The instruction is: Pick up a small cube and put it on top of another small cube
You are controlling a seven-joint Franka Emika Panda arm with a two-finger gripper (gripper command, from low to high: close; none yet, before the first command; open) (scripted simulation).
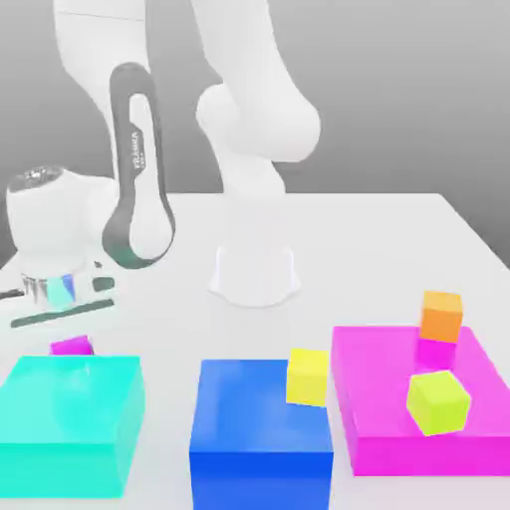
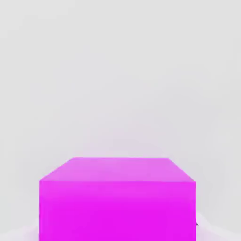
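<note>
While the end effector (image 1: pixel 72 343) hovers just above the magenta cube (image 2: pixel 117 209) just beyond the cyan block (image 1: pixel 70 428), on its far side in the exterior view, the coming lift probably goes straight up, clear of that block.

in the exterior view, the small magenta cube (image 1: pixel 72 346) is partly hidden behind the cyan block (image 1: pixel 75 398); the blue block (image 1: pixel 261 408) runs off the lower edge, the large magenta block (image 1: pixel 398 374) off the right edge; the arm (image 1: pixel 261 110) is cut off at the top; in the hand view, the lower edge crops the small magenta cube.
</note>
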